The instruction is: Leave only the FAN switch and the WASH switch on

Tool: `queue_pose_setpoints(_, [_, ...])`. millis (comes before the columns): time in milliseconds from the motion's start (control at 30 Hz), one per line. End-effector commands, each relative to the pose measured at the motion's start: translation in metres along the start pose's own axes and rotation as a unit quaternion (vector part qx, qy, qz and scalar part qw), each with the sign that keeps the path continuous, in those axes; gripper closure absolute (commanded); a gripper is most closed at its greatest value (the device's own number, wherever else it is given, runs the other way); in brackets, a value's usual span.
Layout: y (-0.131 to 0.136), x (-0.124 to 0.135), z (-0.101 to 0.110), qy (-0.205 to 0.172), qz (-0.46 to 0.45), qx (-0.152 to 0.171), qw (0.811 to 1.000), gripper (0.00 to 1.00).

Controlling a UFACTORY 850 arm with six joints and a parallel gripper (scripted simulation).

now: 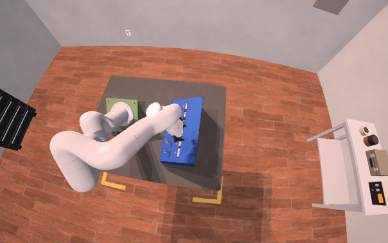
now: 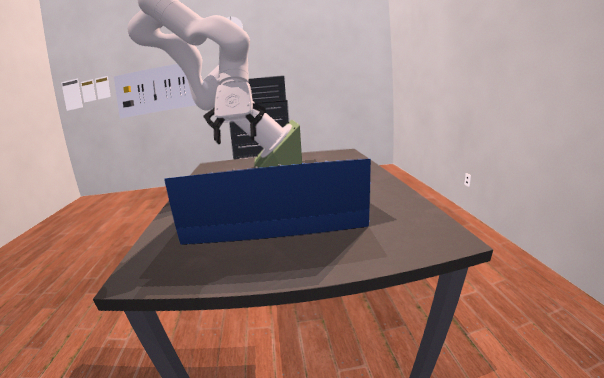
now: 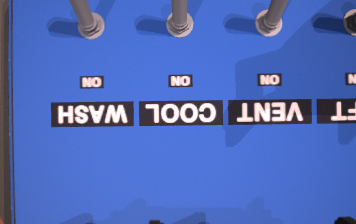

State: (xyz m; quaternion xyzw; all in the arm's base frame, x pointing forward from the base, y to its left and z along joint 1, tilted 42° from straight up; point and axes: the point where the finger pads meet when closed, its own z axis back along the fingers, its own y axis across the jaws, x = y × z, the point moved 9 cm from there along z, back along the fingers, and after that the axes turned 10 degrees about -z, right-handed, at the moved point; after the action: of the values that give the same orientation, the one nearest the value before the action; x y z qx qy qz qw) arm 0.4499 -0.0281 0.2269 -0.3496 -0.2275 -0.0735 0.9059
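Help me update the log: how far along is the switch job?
Done: COOL and VENT are off. The levers above WASH, COOL and VENT lean away from their ON labels, so they are off. In hand: the open, empty gripper hovers over the blue console's WASH end. Left: checking FAN, outside the wrist view, and switching on WASH.

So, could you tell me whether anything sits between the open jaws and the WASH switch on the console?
Nothing visible does. The gripper hangs open and empty above the blue console, and the wrist view shows bare panel around the WASH lever; its tip is out of frame.
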Motion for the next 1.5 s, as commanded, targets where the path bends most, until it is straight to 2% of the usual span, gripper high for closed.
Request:
queue_pose_setpoints(0, [0.0, 0.001, 0.0, -0.001, 0.0, 0.0, 1.0, 0.0])
queue_pose_setpoints(1000, [-0.004, 0.001, 0.0, -0.001, 0.0, 0.0, 1.0, 0.0])
queue_pose_setpoints(1467, [-0.046, 0.009, 0.0, -0.001, 0.0, 0.0, 1.0, 0.0])
